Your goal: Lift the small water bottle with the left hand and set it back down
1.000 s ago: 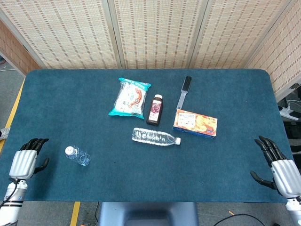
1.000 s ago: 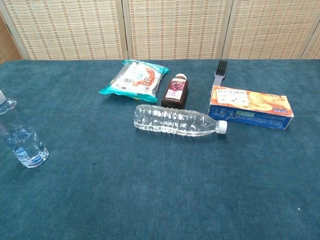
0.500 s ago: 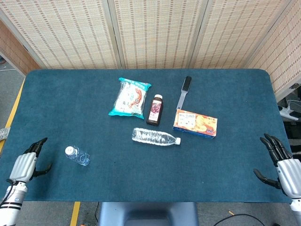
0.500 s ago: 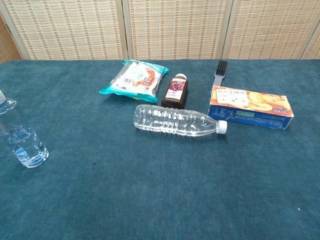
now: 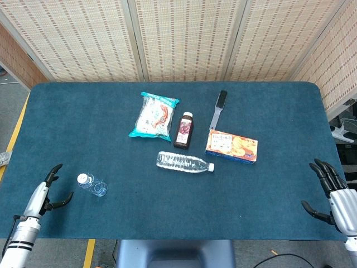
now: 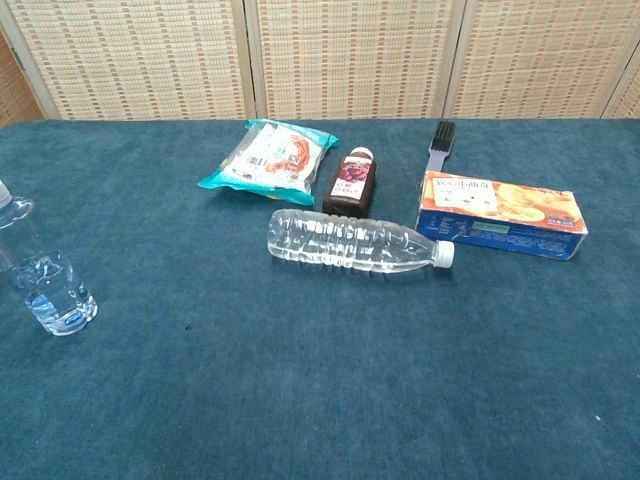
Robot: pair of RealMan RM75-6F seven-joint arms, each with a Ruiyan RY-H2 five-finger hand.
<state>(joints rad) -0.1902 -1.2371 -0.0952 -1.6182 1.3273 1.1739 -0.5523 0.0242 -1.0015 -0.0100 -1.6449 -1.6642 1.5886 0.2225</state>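
The small water bottle [image 5: 92, 185] stands upright near the table's front left, clear with a white cap; the chest view shows the small water bottle [image 6: 42, 275] at the far left edge. My left hand [image 5: 44, 193] hovers just left of it, thumb and fingers spread, holding nothing and not touching it. At the front right edge of the table my right hand [image 5: 334, 193] sits open with fingers apart. Neither hand shows in the chest view.
A larger clear bottle [image 5: 184, 162] lies on its side mid-table. Behind it are a snack bag [image 5: 154, 115], a dark juice bottle [image 5: 184, 130], a biscuit box [image 5: 231, 146] and a black brush [image 5: 219, 106]. The blue table [image 5: 268, 190] ends just below both hands.
My left hand has turned edge-on and shifted slightly right toward the small bottle. My right hand has barely moved. The bottle has stayed put.
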